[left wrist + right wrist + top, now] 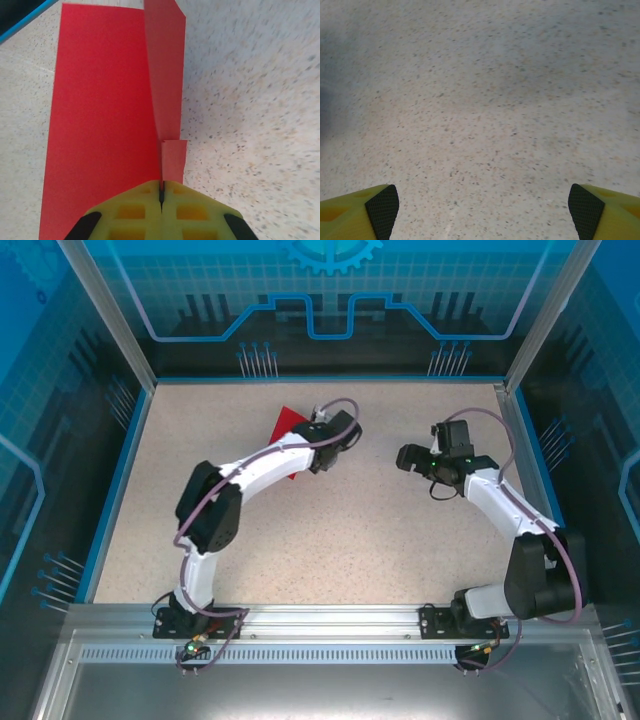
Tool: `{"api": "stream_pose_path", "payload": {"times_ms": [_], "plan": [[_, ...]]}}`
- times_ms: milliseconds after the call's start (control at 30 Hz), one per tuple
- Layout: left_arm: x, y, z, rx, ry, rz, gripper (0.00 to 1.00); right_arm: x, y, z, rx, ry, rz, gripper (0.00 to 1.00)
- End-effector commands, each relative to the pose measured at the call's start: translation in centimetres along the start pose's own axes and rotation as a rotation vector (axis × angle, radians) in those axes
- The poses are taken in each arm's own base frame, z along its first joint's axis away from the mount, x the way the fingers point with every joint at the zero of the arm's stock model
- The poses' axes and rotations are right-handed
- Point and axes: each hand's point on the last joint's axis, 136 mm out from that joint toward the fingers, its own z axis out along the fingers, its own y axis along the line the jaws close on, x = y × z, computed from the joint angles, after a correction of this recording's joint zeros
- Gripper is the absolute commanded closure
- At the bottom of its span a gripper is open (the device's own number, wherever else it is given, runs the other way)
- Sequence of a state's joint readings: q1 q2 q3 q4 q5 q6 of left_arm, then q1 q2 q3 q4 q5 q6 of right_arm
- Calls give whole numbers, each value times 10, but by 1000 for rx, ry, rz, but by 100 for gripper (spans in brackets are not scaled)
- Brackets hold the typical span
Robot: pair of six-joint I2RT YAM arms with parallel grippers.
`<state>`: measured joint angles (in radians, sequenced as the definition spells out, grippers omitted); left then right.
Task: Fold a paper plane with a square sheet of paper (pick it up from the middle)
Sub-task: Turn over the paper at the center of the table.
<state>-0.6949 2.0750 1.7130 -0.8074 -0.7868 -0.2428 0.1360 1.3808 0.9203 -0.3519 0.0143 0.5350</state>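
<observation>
One red paper sheet (100, 125) is held above the table (400, 540), toward its far edge; my left gripper (161, 192) pinches its raised centre fold, right gripper (482, 210) spread. Likely light, limp, easily creased.

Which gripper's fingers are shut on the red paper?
Left gripper: fingers pinch a raised fold of the red paper. Right gripper: fingers wide apart over the table.

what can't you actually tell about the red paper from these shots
- Top view: the left arm covers most of the square sheet of paper; its outline is hidden.
- Left wrist view: the left gripper hides the pinched part; the raised flap is cut off by the top edge.
</observation>
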Motion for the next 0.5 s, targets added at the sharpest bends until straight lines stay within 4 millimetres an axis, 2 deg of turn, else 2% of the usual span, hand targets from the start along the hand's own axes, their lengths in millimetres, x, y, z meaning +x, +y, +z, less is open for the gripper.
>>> {"api": "stream_pose_path", "payload": {"times_ms": [0, 133, 300, 467], "plan": [[-1, 0, 8, -133, -11, 97, 98, -1, -20, -7, 58, -13, 70, 8], [3, -28, 13, -97, -5, 128, 98, 0, -25, -7, 66, 12, 89, 8], [18, -65, 15, 8, 28, 137, 97, 1, -26, -2, 65, 41, 97, 8], [33, -89, 16, 81, 72, 131, 95, 4, -26, 3, 62, 65, 100, 8]]}}
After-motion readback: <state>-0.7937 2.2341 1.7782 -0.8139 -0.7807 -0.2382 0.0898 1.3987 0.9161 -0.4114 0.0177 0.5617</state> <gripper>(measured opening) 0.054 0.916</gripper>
